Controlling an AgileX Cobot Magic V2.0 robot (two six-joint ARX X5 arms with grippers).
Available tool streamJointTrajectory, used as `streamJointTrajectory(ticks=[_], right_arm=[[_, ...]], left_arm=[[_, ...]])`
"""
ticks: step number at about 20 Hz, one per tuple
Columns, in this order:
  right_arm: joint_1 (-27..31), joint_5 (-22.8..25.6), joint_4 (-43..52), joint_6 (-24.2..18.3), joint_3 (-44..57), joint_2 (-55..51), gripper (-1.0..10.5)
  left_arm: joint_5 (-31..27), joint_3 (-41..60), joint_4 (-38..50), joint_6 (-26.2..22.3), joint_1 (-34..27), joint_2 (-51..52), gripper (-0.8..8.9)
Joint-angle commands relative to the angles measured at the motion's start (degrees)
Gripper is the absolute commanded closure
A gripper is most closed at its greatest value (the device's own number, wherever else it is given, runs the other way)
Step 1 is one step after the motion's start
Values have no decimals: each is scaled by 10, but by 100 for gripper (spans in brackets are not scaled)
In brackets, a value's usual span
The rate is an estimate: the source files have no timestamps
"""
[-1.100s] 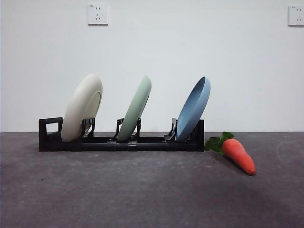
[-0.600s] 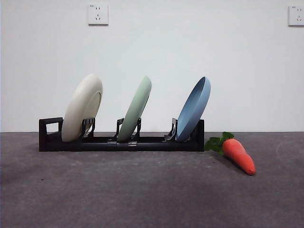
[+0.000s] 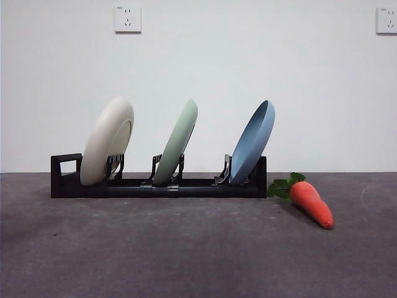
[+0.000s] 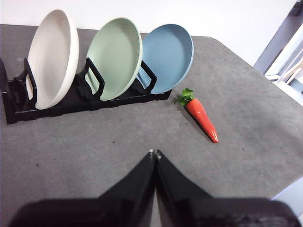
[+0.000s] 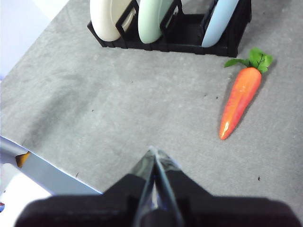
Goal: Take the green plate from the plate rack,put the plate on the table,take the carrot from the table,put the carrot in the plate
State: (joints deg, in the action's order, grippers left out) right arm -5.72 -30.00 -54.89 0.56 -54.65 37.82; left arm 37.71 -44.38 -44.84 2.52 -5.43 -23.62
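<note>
Black plastic forms the plate rack [image 3: 158, 180], which stands far back on the desk [image 3: 186, 254] in the front view. It holds three leaning plates: a cream-white plate [image 3: 107, 141] at the left, the green plate [image 3: 176, 143] in the middle slot and a blue plate [image 3: 252, 143] at the right. The carrot [image 3: 311, 203] lies on the desk just right of the rack, leaves toward it. Neither arm shows here.

From the left wrist, the left tool [image 4: 154, 152] hovers above bare desk, its jaws pressed together and empty, well apart from the rack [image 4: 71, 97] and the green plate [image 4: 115, 57].

From the right wrist, the right tool [image 5: 154, 150] hangs over the desk with jaws closed on nothing, the carrot [image 5: 240, 101] lying apart from it.
</note>
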Motion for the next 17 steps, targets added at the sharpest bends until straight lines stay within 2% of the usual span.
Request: streamJointTrajectory(ticks=[1, 2, 3, 4, 11, 17], right_arm=[[-1, 0, -1, -5, -1, 2, 804], [-1, 0, -1, -5, -1, 2, 596], [-1, 0, -1, -5, -1, 2, 414], [-1, -1, -1, -5, -1, 4, 282], [-1, 0, -5, -5, -1, 14, 287], [-1, 0, -5, -5, -1, 26, 287]], left_arm=[[2, -3, -5, -8, 2, 1, 509], [2, -3, -9, -8, 2, 0, 275], [3, -3, -11, -8, 2, 0, 206], [4, -3, -10, -8, 2, 0, 209], [17, -25, 14, -9, 3, -26, 210], [15, -111, 84, -8, 49, -139, 210]])
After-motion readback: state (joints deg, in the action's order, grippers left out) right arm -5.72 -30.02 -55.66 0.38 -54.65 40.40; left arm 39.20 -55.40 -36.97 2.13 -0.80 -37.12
